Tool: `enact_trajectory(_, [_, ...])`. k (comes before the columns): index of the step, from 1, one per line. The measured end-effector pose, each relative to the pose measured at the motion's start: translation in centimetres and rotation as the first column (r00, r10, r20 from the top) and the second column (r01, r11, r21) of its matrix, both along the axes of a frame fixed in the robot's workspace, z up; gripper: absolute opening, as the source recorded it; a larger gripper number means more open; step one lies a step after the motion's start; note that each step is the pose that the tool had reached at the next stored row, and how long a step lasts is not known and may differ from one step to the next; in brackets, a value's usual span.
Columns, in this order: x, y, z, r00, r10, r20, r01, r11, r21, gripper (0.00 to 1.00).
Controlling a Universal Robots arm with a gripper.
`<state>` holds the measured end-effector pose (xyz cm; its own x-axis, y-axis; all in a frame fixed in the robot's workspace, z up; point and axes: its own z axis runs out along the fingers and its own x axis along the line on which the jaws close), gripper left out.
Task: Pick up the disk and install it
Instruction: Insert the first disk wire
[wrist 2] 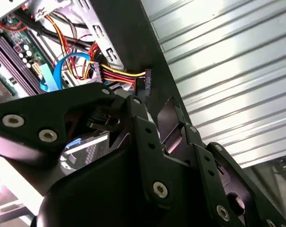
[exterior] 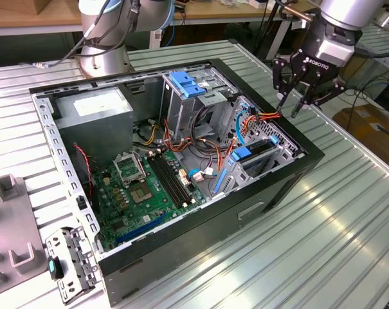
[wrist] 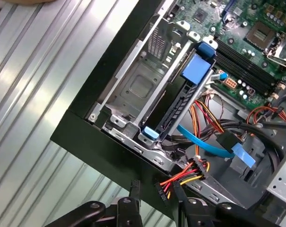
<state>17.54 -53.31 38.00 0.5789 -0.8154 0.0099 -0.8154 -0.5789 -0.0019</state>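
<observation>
Exterior view: gripper (exterior: pixel 289 108) hangs above the black rim of the open computer case (exterior: pixel 181 254) on the exterior view's right, its 2 fingers part open. Disk (exterior: pixel 242 153) sits inside the case, seated in the low drive bay at that same side, below the gripper and clear of it. This view gives the whole layout: green motherboard (exterior: pixel 149 187) on the case floor, grey power supply (exterior: pixel 94 112) in the far corner, tall metal cage (exterior: pixel 181 109) with a lighter blue latch on top, and the ribbed metal table (exterior: pixel 323 244) under everything. Second wrist view: looks past the black finger linkages (wrist 2: pixel 143 127) at the case wall and the table beyond it. It shows up close a red, yellow and black cable bundle (wrist 2: pixel 117 73) ending in a dark connector (wrist 2: pixel 146 81), and a loop of thin blue cable (wrist 2: pixel 62 64). I cannot make out the disk with any certainty here. First wrist view: adds how the disk lies. It stands on edge in the metal bay, dark body (wrist: pixel 180 105) running lengthwise with the blue end tab (wrist: pixel 198 70) towards the motherboard. The 2 fingertips (wrist: pixel 134 189) are apart, just above the case rim, with the dark connector of the bundle between them; whether it touches them I cannot tell.
</observation>
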Motion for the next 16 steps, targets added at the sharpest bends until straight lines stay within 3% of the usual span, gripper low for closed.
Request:
enact_trajectory(3, [0.00, 0.00, -0.20, 0.9985, 0.056, 0.0000, -0.056, 0.9985, 0.0000, 0.39])
enact_trajectory(6, [0.00, 0.04, -0.56, 0.9941, 0.108, 0.0000, -0.108, 0.9941, -0.0003, 0.39])
enact_trajectory(9, [-0.01, 0.40, -0.95, 0.9918, 0.128, 0.0003, -0.128, 0.9918, 0.0021, 0.39])
enact_trajectory(13, [0.00, 0.42, -1.22, 0.9806, 0.196, 0.0004, -0.196, 0.9806, 0.0032, 0.39])
enact_trajectory(16, [0.00, 0.42, -1.41, 0.9686, 0.249, 0.0005, -0.249, 0.9686, 0.0034, 0.39])
